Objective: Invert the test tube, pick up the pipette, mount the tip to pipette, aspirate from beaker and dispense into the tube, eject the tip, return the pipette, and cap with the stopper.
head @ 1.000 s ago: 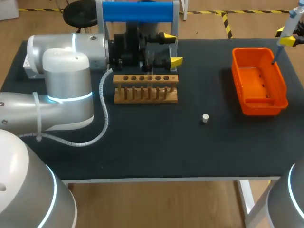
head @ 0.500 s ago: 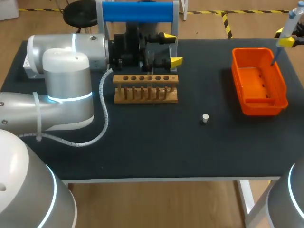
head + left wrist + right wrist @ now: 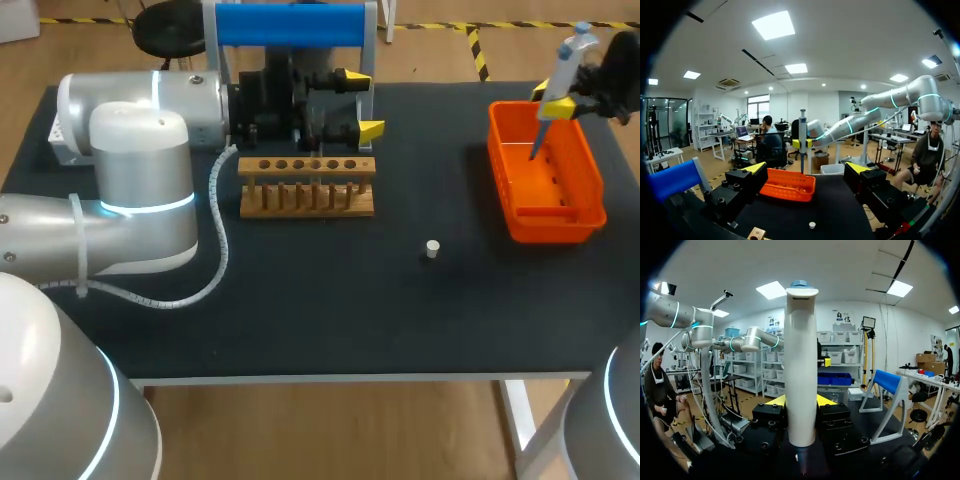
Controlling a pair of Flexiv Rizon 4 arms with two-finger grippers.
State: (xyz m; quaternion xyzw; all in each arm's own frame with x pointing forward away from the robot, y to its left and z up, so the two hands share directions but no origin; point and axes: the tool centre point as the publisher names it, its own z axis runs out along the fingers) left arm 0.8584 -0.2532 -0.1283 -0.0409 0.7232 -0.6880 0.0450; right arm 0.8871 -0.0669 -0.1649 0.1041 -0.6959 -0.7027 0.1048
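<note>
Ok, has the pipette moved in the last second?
Yes. The pipette has shifted toward the robot's left: it was at the far right corner of the orange bin, and now its tip hangs over the bin's inside.

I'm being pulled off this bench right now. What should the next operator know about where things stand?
Left gripper: open and empty, behind the wooden rack.
Right gripper: shut on the pipette, whose lower end hangs over the orange bin.
Stopper: loose on the table, between rack and bin.
Test tube: upright in the wooden rack. Beaker: on the table.
Done: pipette picked up. I cannot tell whether a tip is mounted or liquid has been transferred.
Left: at least returning the pipette and capping with the stopper.
</note>
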